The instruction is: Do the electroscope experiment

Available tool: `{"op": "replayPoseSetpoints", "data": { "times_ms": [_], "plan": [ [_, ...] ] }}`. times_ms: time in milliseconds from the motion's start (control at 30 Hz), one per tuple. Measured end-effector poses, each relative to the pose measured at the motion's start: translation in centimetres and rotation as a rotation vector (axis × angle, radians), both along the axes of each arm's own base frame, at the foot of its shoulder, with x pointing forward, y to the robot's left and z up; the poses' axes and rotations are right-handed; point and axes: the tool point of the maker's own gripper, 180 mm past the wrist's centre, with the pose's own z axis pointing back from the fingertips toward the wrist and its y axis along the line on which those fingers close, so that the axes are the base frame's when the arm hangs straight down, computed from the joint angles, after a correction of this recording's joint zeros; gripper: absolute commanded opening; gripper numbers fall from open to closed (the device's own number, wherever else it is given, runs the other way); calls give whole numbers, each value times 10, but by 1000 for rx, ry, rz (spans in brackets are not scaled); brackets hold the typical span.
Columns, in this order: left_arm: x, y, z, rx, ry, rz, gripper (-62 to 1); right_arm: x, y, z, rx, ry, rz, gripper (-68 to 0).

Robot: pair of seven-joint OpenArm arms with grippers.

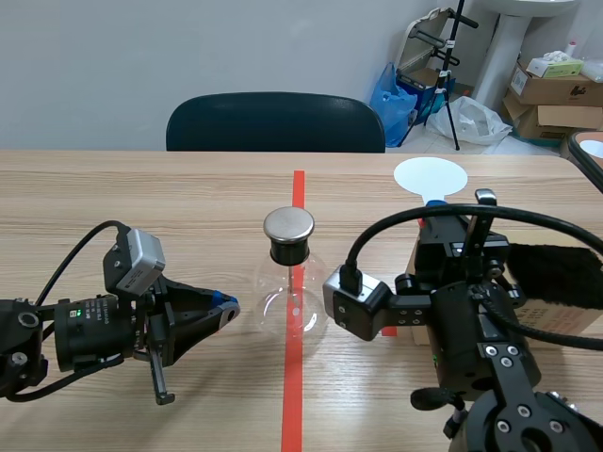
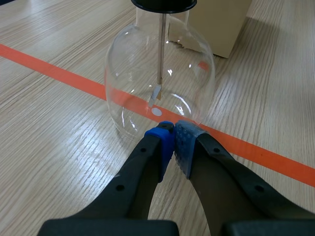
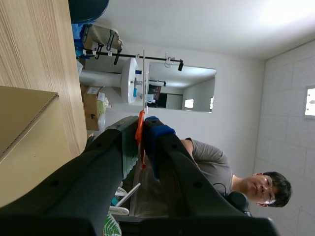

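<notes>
Scene view: flask (image 1: 292,287) stands upright mid-surface, with the disc (image 1: 431,176) to its right. You must carry the disc leftward to the cap (image 1: 288,224).
Left wrist view: left jaws closed and empty, flask just ahead.
Right wrist view: right jaws clamped on the disc, which is edge-on.

Clear flask (image 1: 292,299), black stopper (image 1: 289,250), silver cap (image 1: 288,224), white disc (image 1: 431,176)

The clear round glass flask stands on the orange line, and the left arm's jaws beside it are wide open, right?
No: the left arm's jaws are shut, as the left wrist view shows. The clear round glass flask does stand on the line.
</notes>
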Motion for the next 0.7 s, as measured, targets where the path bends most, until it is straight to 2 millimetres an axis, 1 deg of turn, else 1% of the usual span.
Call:
{"op": "replayPoseSetpoints", "data": {
  "times_ms": [700],
  "plan": [
    [0, 0, 0, 0, 0, 0, -567, 0, 3, -1, 1, 3, 18, -664]
  ]
}}
